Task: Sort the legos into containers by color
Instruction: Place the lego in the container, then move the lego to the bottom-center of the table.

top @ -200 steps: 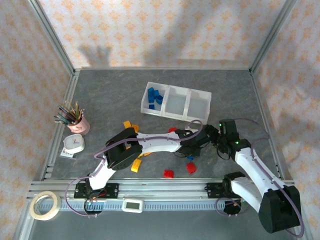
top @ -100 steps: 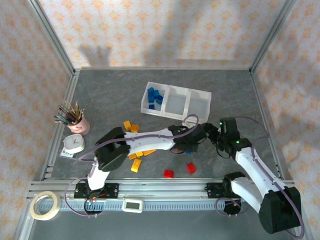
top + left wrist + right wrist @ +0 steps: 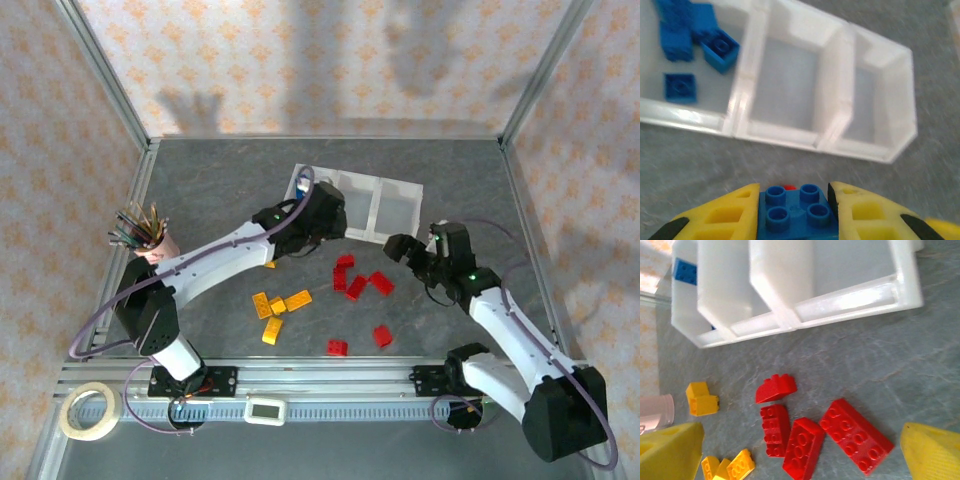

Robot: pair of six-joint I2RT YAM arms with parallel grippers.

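Observation:
My left gripper (image 3: 328, 220) hovers at the near side of the white tray (image 3: 400, 186), shut on a square blue lego (image 3: 797, 211) between its yellow fingers (image 3: 720, 217). The tray's three containers (image 3: 830, 100) lie just ahead; the left one holds several blue legos (image 3: 719, 47), the other two look bare. My right gripper (image 3: 400, 248) stands open above a cluster of red legos (image 3: 856, 436), (image 3: 802, 447), (image 3: 774, 429), nothing between its fingers (image 3: 932, 452). Yellow-orange legos (image 3: 278, 306) lie left of centre.
Two more red legos (image 3: 382, 336), (image 3: 337, 347) sit near the front rail. A pink pencil cup (image 3: 152, 242) stands at the left wall, partly behind my left arm. A tape roll (image 3: 90, 410) and a small white device (image 3: 265, 410) lie on the front ledge.
My left arm has swung from the right-centre of the floor up to the tray with the blue lego in its jaws, uncovering the red legos. The right gripper shifted slightly left.

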